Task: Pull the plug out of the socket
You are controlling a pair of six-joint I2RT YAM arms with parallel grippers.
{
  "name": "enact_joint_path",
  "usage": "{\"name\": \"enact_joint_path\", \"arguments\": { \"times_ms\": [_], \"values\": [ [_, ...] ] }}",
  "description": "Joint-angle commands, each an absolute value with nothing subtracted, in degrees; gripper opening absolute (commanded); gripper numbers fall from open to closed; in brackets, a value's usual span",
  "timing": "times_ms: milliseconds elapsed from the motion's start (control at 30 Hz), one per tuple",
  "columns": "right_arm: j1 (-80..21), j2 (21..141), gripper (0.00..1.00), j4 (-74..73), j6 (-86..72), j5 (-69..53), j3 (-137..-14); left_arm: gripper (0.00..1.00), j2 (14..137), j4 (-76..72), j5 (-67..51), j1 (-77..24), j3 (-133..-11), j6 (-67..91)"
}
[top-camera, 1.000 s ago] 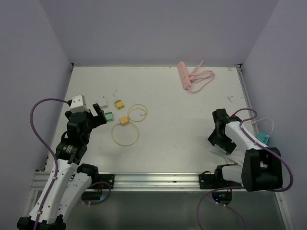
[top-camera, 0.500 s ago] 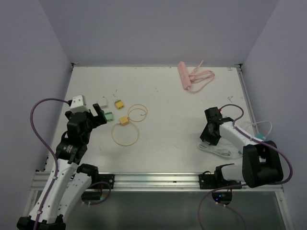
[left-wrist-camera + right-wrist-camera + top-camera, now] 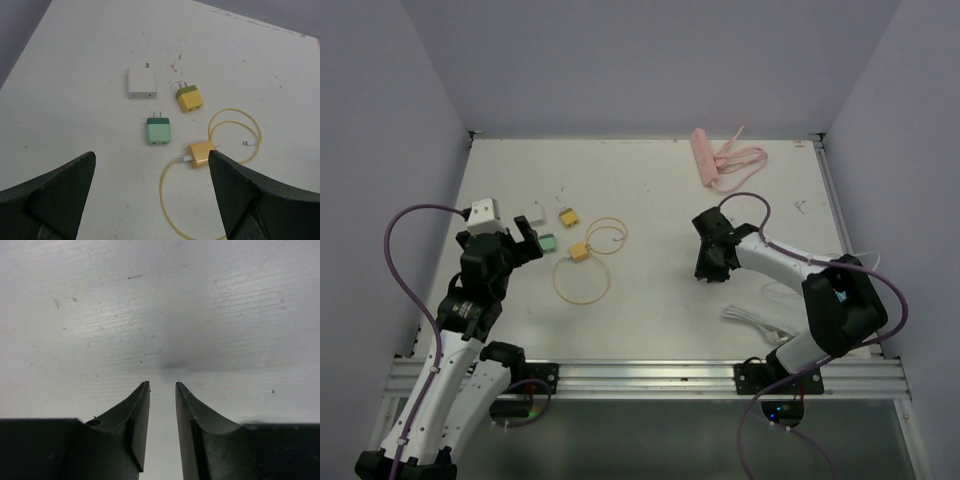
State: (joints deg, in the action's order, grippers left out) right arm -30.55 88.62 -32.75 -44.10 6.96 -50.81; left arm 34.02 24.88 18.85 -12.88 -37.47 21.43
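Left jaws wide open, empty, above white charger (image 3: pixel 142 82), yellow charger (image 3: pixel 189 97) and green charger (image 3: pixel 159 133), left side of worktop (image 3: pixel 650 200). Right jaws mid-frame, almost closed, thin gap, nothing in it. Pink power strip (image 3: pixel 703 158) upper right of centre, pink cord (image 3: pixel 745 157) bunched beside it, well apart from both. Plug too small to tell.

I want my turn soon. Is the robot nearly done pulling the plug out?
Not yet. Loose chargers lie below the open left hand. The right hand holds nothing, low over the table. Left: reaching the pink power strip at the far edge.
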Motion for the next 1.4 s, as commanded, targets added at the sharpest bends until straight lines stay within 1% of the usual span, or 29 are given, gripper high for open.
{"name": "enact_joint_path", "arguments": {
  "times_ms": [0, 33, 100, 133, 200, 233, 267, 300, 467, 567, 767, 933, 1033, 1067, 1100, 1167, 1200, 1267, 1300, 1367],
  "values": [
    [-30.32, 83.33, 0.35, -42.33, -46.31, 17.3, -55.28, 0.98, 34.19, 22.41, 19.42, -13.18, -37.09, 20.48],
    [-30.32, 82.19, 0.42, -44.02, -46.84, 20.45, -55.28, 0.98, 34.19, 22.41, 19.42, -13.18, -37.09, 20.57],
    [-30.32, 78.67, 0.5, -49.79, -49.9, 22.84, -54.76, 0.98, 34.19, 22.41, 19.42, -13.18, -37.0, 20.48],
    [-30.32, 77.71, 0.57, -51.57, -51.05, 23.9, -54.32, 0.98, 34.19, 22.41, 19.42, -13.18, -37.09, 20.48],
    [-30.32, 73.93, 0.67, -56.05, -54.64, 24.78, -52.13, 0.98, 34.28, 22.41, 19.34, -13.18, -37.09, 20.48],
    [-30.32, 72.35, 0.78, -57.47, -56.32, 24.96, -51.25, 0.98, 34.28, 22.41, 19.34, -13.18, -37.0, 20.57],
    [-30.32, 69.64, 0.83, -58.7, -58.16, 24.79, -48.98, 0.98, 34.19, 22.41, 19.25, -13.18, -37.0, 20.48],
    [-30.32, 68.04, 0.86, -61.15, -62.1, 24.79, -47.74, 0.98, 34.19, 22.41, 19.25, -13.18, -37.09, 20.48],
    [-30.23, 59.43, 0.91, -62.84, -72.84, 23.91, -40.53, 0.98, 34.19, 22.41, 19.07, -13.18, -37.09, 20.57],
    [-30.23, 55.82, 0.91, -61.35, -79.26, 23.38, -36.49, 0.98, 34.37, 22.41, 18.81, -13.18, -37.0, 20.57],
    [-30.06, 55.28, 0.95, -57.04, -88.57, 25.57, -33.58, 0.98, 34.28, 22.85, 19.07, -13.18, -37.0, 20.74],
    [-29.45, 56.42, 0.96, -51.51, -91.23, 23.91, -31.12, 0.98, 34.37, 22.76, 18.98, -13.18, -37.0, 20.66],
    [-29.36, 58.18, 0.94, -48.96, -92.55, 23.12, -29.45, 0.98, 34.45, 22.68, 18.99, -13.18, -36.91, 20.65],
    [-29.36, 59.23, 0.91, -47.21, -92.55, 22.85, -28.66, 0.98, 34.45, 22.68, 18.98, -13.18, -37.0, 20.65],
    [-29.36, 59.76, 0.83, -45.98, -91.85, 22.68, -28.3, 0.98, 34.45, 22.76, 18.98, -13.18, -37.0, 20.65],
    [-29.27, 61.69, 0.71, -42.91, -88.18, 21.8, -28.73, 0.98, 34.45, 22.76, 18.98, -13.18, -37.0, 20.65],
    [-29.18, 64.4, 0.56, -42.37, -86.33, 21.36, -29.7, 0.98, 34.54, 22.76, 18.98, -13.18, -37.0, 20.65],
    [-29.27, 68.45, 0.43, -41.14, -79.15, 19.44, -33.89, 0.98, 34.63, 22.76, 18.98, -13.18, -36.91, 20.65],
    [-29.27, 73.08, 0.32, -40.61, -76.14, 18.55, -35.67, 0.98, 34.63, 22.68, 18.98, -13.18, -37.0, 20.65],
    [-29.44, 77.67, 0.18, -38.51, -67.47, 15.31, -41.2, 0.98, 34.72, 22.68, 19.07, -13.18, -37.0, 20.65]
  ]
}}
